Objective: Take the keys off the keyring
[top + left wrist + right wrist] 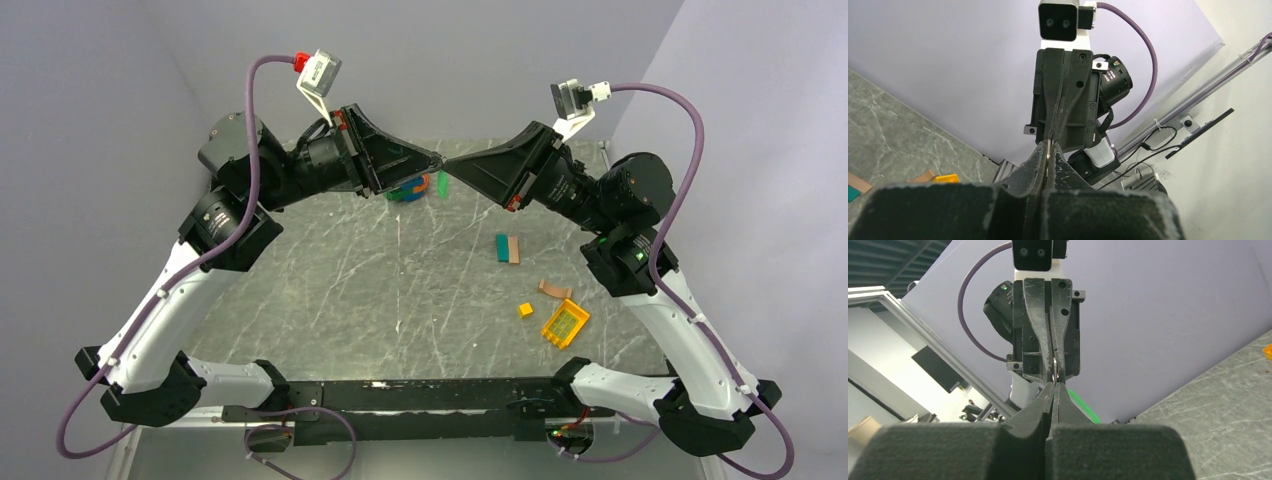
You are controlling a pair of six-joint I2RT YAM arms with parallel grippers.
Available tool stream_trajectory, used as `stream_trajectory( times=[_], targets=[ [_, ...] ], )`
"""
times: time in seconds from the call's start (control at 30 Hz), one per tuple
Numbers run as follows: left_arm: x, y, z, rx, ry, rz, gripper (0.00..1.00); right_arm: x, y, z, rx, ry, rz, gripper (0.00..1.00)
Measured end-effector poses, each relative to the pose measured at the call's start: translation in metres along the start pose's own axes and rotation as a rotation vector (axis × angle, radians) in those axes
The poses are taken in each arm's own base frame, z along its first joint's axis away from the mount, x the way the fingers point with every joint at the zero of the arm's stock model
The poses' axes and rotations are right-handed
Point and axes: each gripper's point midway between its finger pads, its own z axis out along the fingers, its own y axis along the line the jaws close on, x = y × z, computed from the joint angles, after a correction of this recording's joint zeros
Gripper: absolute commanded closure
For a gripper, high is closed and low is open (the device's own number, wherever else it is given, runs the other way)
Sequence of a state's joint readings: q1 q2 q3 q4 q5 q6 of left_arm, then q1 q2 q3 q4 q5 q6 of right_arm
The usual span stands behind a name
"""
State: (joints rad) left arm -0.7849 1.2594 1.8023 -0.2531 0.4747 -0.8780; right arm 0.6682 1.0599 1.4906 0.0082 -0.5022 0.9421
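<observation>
Grey marbled counter (330,290): landing place if grip fails.
Left pincer (435,160): clenched on thin silvery metal keyring (1055,371), mid-air, upper centre.
Right pincer (450,164): clenched on same ring.
Risk: tip-only bite; pulling may slip.

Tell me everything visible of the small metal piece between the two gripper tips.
The metal piece is thin, silvery and shiny, seen as a narrow curved sliver; it is too small to tell its full shape. It is held in the air over the far part of the table, where the left gripper and right gripper meet tip to tip, both shut on it. A green thing shows just below.
</observation>
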Motion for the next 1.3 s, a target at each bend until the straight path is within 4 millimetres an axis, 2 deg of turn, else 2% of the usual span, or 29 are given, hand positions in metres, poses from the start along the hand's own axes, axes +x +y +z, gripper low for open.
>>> stream_trajectory(
  times=[0.2,0.23,0.27,0.3,0.33,0.37,0.4,0.43,0.57,0.7,0.8,0.9,0.97,1.03,1.1,1.13,1.17,1.3],
  targets=[
    [0.001,0.0,0.0,-0.003,0.004,-0.003,1.0,0.001,-0.001,0.0,0.002,0.002,0.002,1.0],
    [0.001,0.001,0.0,-0.005,0.005,-0.004,1.0,0.001,-0.002,0.0,0.002,0.002,0.002,0.93],
    [0.001,0.001,-0.001,-0.008,0.007,-0.005,1.0,0.002,-0.002,0.0,0.004,0.003,0.004,0.74],
    [0.001,0.001,-0.001,-0.011,0.009,-0.006,1.0,0.002,-0.002,0.0,0.004,0.003,0.004,0.49],
    [0.001,0.0,-0.001,-0.013,0.01,-0.006,1.0,0.002,-0.002,0.0,0.004,0.004,0.01,0.29],
    [0.001,0.0,-0.002,-0.017,0.012,-0.002,1.0,0.003,-0.003,-0.001,0.008,0.008,-0.003,0.14],
    [0.001,0.0,-0.003,-0.019,0.013,0.003,1.0,0.003,-0.004,-0.001,0.012,0.009,0.004,0.03],
    [0.001,0.0,-0.004,-0.023,0.014,0.012,1.0,0.003,-0.005,-0.002,0.019,0.014,-0.001,0.0],
    [0.005,0.001,-0.012,-0.029,0.03,0.054,1.0,0.003,-0.012,-0.01,0.064,0.022,-0.016,0.0],
    [0.019,0.008,-0.032,0.021,0.051,0.089,1.0,0.0,-0.01,-0.023,0.091,0.018,-0.023,0.01],
    [0.027,0.02,-0.048,0.077,0.026,0.081,1.0,0.002,-0.003,-0.03,0.088,0.024,-0.024,0.02],
    [0.033,0.05,-0.06,0.06,0.009,0.045,1.0,0.005,-0.003,-0.035,0.103,0.032,-0.018,0.02],
    [0.028,0.066,-0.057,-0.011,0.048,0.03,1.0,0.007,-0.007,-0.038,0.127,0.039,-0.012,0.02],
    [0.009,0.067,-0.046,-0.058,0.094,0.05,0.98,0.009,-0.014,-0.039,0.159,0.043,-0.003,0.02],
    [-0.003,0.067,-0.037,-0.069,0.137,0.093,0.91,0.011,-0.019,-0.04,0.183,0.044,0.007,0.02],
    [-0.001,0.07,-0.037,-0.072,0.154,0.099,0.98,0.011,-0.021,-0.04,0.194,0.042,0.012,0.02],
    [0.006,0.077,-0.039,-0.08,0.177,0.086,1.0,0.011,-0.022,-0.04,0.198,0.04,0.014,0.03],
    [0.042,0.107,-0.049,-0.122,0.257,-0.038,1.0,0.014,-0.028,-0.04,0.213,0.043,0.03,0.04]
  ],
)
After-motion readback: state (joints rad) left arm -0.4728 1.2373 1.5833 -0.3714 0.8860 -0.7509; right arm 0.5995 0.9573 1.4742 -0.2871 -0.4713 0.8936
